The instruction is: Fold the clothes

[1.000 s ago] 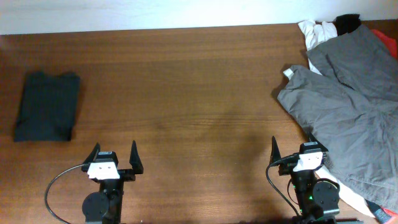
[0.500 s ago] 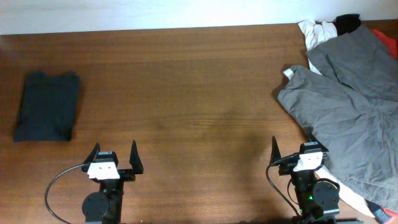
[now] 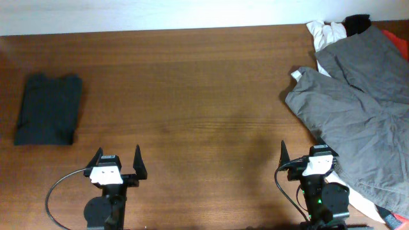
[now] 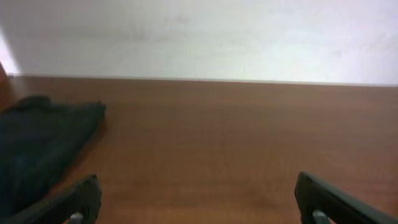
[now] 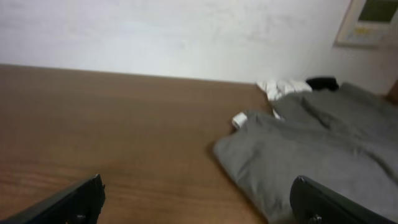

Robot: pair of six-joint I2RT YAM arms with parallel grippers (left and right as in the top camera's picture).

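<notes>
The clothes, a large grey-khaki trouser-like garment (image 3: 358, 115), lie crumpled at the table's right side, on top of a pile. In the right wrist view it (image 5: 311, 155) spreads ahead and to the right. My right gripper (image 3: 308, 155) is open and empty near the front edge, its right finger next to the garment's lower edge; its jaws (image 5: 199, 199) frame bare wood and cloth. My left gripper (image 3: 117, 158) is open and empty at the front left, over bare table (image 4: 199, 199).
A small dark charcoal folded garment (image 3: 48, 108) lies at the far left, also in the left wrist view (image 4: 37, 143). White (image 3: 323, 32), black (image 3: 358, 23) and red (image 3: 399, 38) garments sit in the pile at the back right. A white wall runs behind the table.
</notes>
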